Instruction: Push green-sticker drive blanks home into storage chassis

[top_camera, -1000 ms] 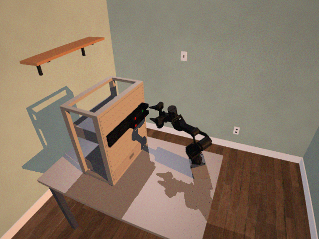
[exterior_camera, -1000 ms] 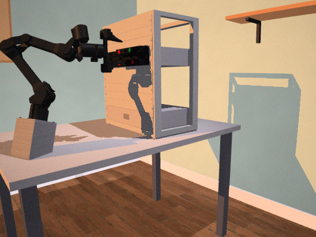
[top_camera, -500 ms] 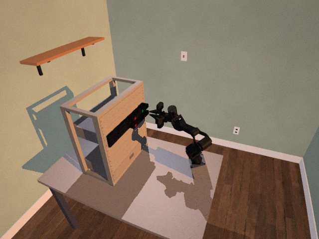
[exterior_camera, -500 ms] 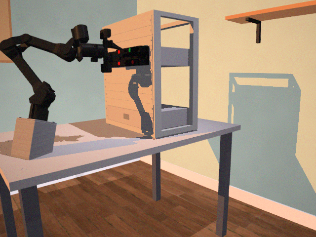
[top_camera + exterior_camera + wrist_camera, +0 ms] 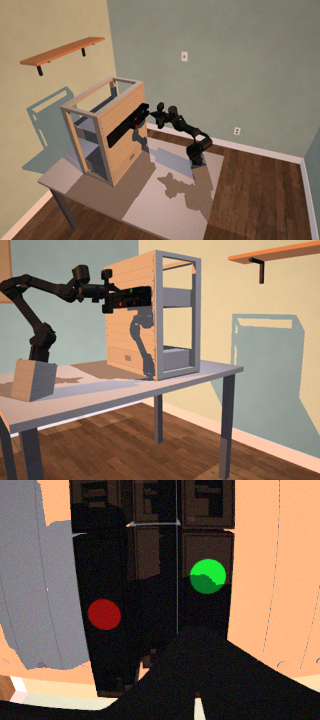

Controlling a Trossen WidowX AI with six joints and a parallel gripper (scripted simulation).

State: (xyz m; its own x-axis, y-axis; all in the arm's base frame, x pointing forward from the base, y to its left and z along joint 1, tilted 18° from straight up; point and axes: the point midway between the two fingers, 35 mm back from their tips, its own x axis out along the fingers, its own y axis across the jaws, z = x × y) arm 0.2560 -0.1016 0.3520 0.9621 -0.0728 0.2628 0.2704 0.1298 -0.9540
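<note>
The top view looks down from high beside the gripper [image 5: 151, 113], the exterior view watches level from its side, and the wrist view faces ahead close to the rack [image 5: 280, 540], which all three share.

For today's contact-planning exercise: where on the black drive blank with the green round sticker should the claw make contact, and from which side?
Don't grip it; press. The black drive blank with the green round sticker stands out of the wooden rack's front, so its flat front face near the sticker is probably the place. Come straight at the front with the shut claw, avoiding the red-stickered blank beside it.
</note>
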